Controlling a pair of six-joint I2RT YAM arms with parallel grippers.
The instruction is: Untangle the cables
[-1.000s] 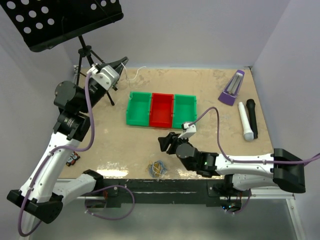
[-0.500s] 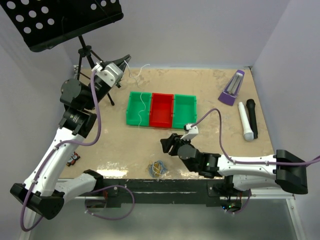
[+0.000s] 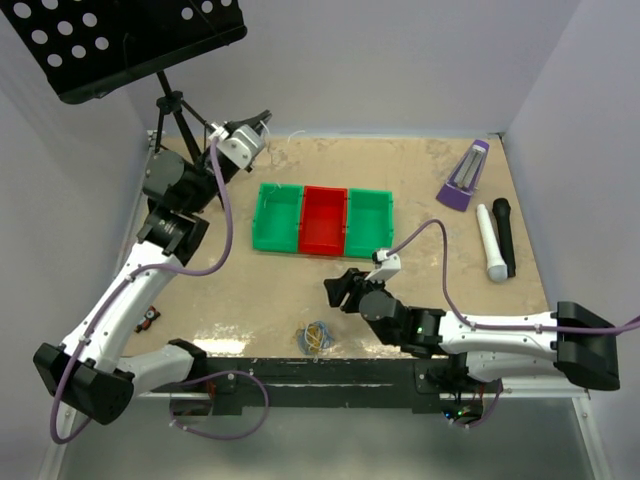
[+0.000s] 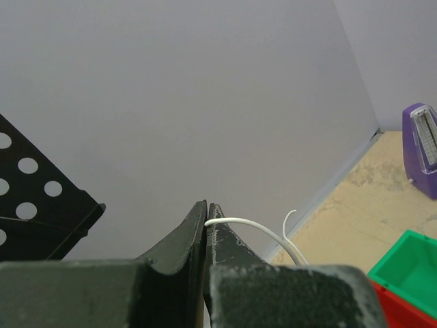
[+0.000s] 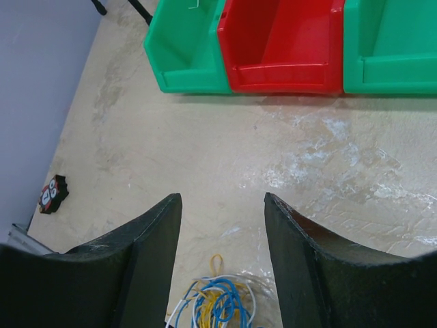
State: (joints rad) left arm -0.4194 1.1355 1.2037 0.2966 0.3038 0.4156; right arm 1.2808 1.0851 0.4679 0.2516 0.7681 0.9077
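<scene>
Cables (image 3: 318, 337), thin blue, yellow-orange and white cords, lay in a loose tangled heap on the beige tabletop (image 3: 440, 290) near its front edge, well in front of a row of three plastic bins: a left green bin (image 3: 277, 217), a red bin (image 3: 323, 220) and a right green bin (image 3: 370, 217). In the right wrist view the tangle (image 5: 215, 304) sat just below the right gripper (image 5: 222, 198), whose black fingers were spread wide with nothing between them. The left gripper (image 4: 207, 206) was raised at the far left corner beside the black perforated music stand (image 3: 120, 40), its jaws pressed together on a separate thin white cord (image 4: 249, 227), which arched out from the fingertips and dropped toward the table. A purple metronome (image 3: 463, 175), a white microphone (image 3: 491, 243) and a black microphone (image 3: 503, 233) lay at the right side.
</scene>
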